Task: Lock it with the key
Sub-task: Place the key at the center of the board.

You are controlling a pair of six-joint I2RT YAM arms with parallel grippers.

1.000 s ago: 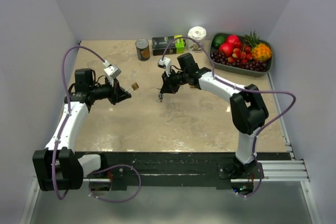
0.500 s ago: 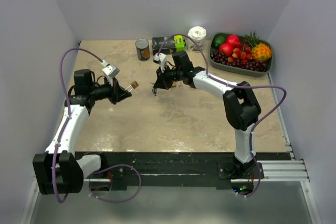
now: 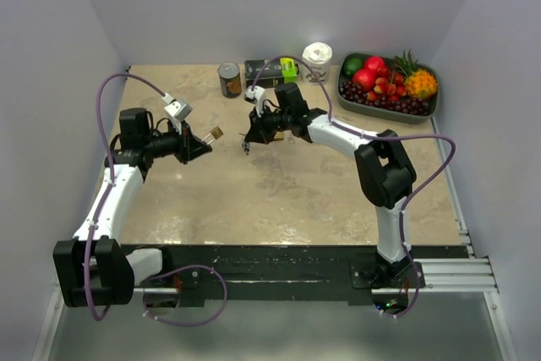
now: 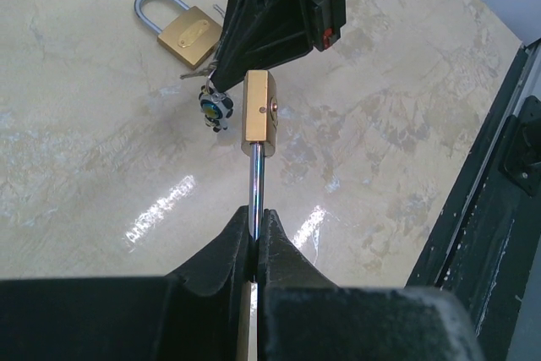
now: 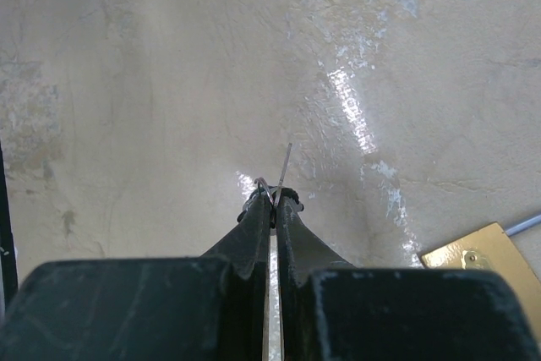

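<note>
Left fingers (image 4: 221,251) are clamped together on the shackle (image 4: 254,183) of the brass padlock (image 4: 257,116), held above the worktop (image 4: 101,175); right fingers (image 5: 254,226) are pinched shut on the key (image 5: 285,166), close beside the padlock body. Judged risk: gripped by its thin shackle alone, the lock may swivel under the key's push, and the slim key may twist or slip if it misses the keyhole. Open worktop lies below and nearward, but a second padlock (image 4: 190,33) lies on it behind the right fingers, and both arms crowd one spot.
</note>
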